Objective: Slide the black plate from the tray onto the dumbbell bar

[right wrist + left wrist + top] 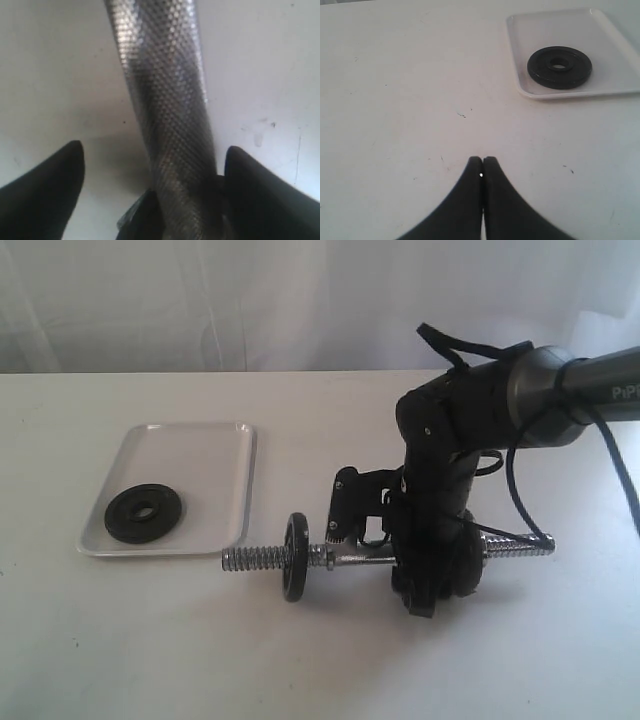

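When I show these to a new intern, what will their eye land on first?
The black right arm dominates, its tool open astride the knurled dumbbell bar at centre-right of the table. Next comes the lone black plate, lying flat in the pale tray at the left.

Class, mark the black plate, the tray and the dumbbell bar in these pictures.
black plate (123,516): exterior view, flat ring left of its hole.
tray (195,465): exterior view, bare floor.
bar (165,100): right wrist view, knurled shaft.
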Tool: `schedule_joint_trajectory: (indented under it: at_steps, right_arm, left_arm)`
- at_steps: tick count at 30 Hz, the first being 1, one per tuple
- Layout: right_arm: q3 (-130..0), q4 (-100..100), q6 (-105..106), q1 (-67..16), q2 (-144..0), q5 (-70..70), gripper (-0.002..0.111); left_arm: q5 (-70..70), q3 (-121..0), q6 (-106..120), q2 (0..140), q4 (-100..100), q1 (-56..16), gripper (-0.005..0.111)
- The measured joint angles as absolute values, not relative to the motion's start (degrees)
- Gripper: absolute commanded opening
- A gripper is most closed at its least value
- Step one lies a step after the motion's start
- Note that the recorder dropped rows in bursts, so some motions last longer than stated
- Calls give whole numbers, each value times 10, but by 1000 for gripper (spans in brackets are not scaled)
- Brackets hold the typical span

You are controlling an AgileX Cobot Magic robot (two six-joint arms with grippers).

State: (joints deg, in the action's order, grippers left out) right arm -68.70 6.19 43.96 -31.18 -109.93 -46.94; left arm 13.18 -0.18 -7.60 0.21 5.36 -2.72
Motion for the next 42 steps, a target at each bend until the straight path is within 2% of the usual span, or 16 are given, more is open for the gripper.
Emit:
schedule_joint_trajectory:
  at_steps: [6,13,30,32,37,42]
  right_arm:
    - [-686,36,441,-312,-1100,-424,83]
    - [-686,-79,555,-326,-1100,-382,83]
    - [-686,-77,563,-337,-1121,-322,80]
    - [-686,-84,563,-337,-1121,-305,76]
    - [-686,-88,569,-337,-1121,-283,60]
    - [-686,-88,582,-337,-1136,-283,62]
  left_arm:
    - [132,-2,-76,2,54,-27,0]
    - [132,-2,-76,2,54,-27,0]
    - [132,-2,-76,2,54,-27,0]
    - [132,-2,-76,2,54,-27,0]
    - [132,-2,-76,2,54,-27,0]
    - [132,-2,-76,2,54,-27,0]
